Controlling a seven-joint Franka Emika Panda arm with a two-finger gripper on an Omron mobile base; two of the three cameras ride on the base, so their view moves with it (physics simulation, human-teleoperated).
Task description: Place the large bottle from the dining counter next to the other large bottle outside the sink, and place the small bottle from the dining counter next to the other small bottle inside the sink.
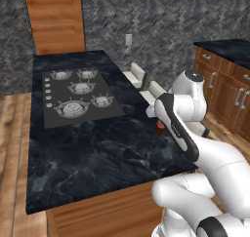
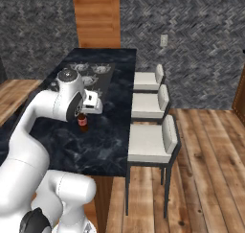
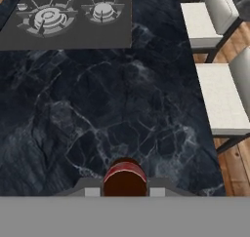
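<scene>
A small dark brown bottle (image 3: pixel 125 178) with a red band sits between my fingertips in the hand view, and my gripper (image 3: pixel 125 191) is shut on it. From the right base view the same bottle (image 2: pixel 83 123) hangs under the hand (image 2: pixel 86 102) over the black marble dining counter (image 2: pixel 110 145), close to its surface; whether it touches I cannot tell. In the left base view the bottle (image 1: pixel 160 128) peeks out behind my forearm near the counter's right edge. The sink and the other bottles are out of view.
A grey gas cooktop (image 1: pixel 78 97) lies on the far half of the counter. Three white stools (image 2: pixel 149 142) line the counter's right side over the wooden floor. Wooden cabinets (image 1: pixel 229 85) stand further right.
</scene>
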